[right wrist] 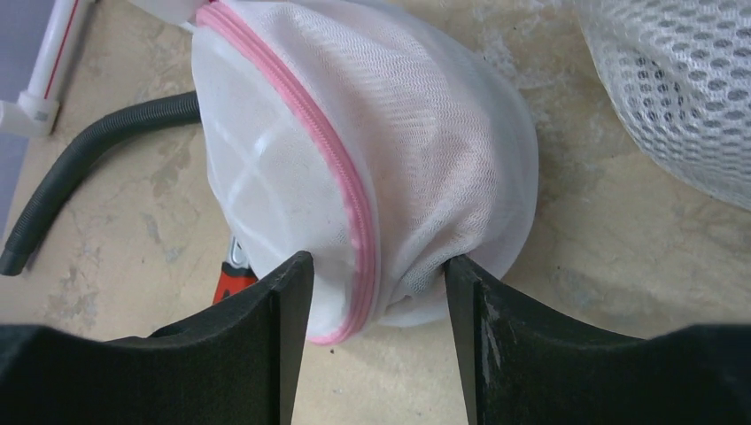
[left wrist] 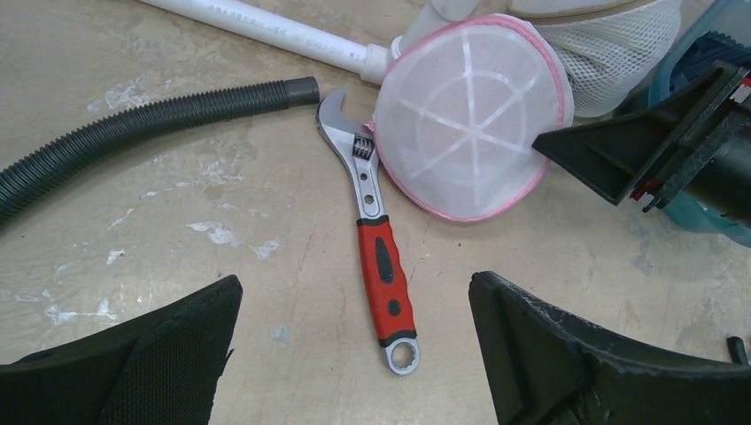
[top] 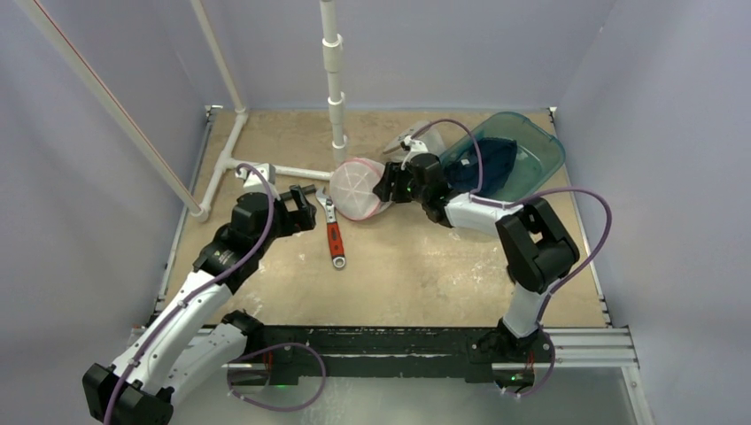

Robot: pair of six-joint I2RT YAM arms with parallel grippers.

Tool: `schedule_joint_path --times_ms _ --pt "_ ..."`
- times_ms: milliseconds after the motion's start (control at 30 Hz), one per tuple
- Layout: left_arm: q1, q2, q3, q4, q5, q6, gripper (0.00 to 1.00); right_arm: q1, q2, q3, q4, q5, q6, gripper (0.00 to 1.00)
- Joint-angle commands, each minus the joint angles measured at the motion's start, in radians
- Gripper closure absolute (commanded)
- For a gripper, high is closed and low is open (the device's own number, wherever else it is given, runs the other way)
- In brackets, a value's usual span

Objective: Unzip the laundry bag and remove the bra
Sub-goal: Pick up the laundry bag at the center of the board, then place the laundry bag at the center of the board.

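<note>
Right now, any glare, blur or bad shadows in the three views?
Top external: even light, sharp, soft shadows only. Left wrist: slight sheen on the wrench steel, otherwise crisp. Right wrist: laundry bag mesh in focus, no glare; right gripper near the lens reads plain black.

I get top cam high, rear, looking down over table [top: 398, 283]; wrist cams low, right closest, both sharing bag [right wrist: 425, 133].

What is inside the bag [right wrist: 292, 168] cannot be told through the mesh. The right gripper [right wrist: 379, 266] covers its lower edge; behind it only a red bit of the wrench [right wrist: 232, 283] shows. The left edge cuts the hose [left wrist: 133, 124].
</note>
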Motion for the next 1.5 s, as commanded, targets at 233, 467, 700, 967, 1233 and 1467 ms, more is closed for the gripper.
schedule_joint_path --times_ms 233,467,700,967,1233,1467 --pt "-0.004 0.022 0.018 0.007 0.025 0.024 0.01 0.001 0.037 0.047 0.101 -0.035 0.009 0.70" --pt "-0.004 -0.003 0.013 -0.003 0.005 0.014 0.01 0.000 -0.124 -0.017 0.018 -0.076 0.003 1.00" --pt "-0.005 -0.047 0.002 -0.012 -0.019 -0.022 0.02 0.000 -0.442 -0.087 -0.291 -0.157 -0.015 1.00" --pt "-0.005 -0.117 -0.112 0.117 0.292 -0.084 0.02 0.000 -0.745 -0.184 -0.610 -0.338 -0.072 1.00" --pt "-0.004 -0.099 -0.368 0.504 0.564 -0.292 0.02 0.000 -0.904 -0.444 -0.490 -0.476 0.095 1.00" --pt "-0.006 -0.110 -0.512 0.649 0.610 -0.365 0.03 0.000 -0.924 -0.480 -0.551 -0.217 0.111 0.51"
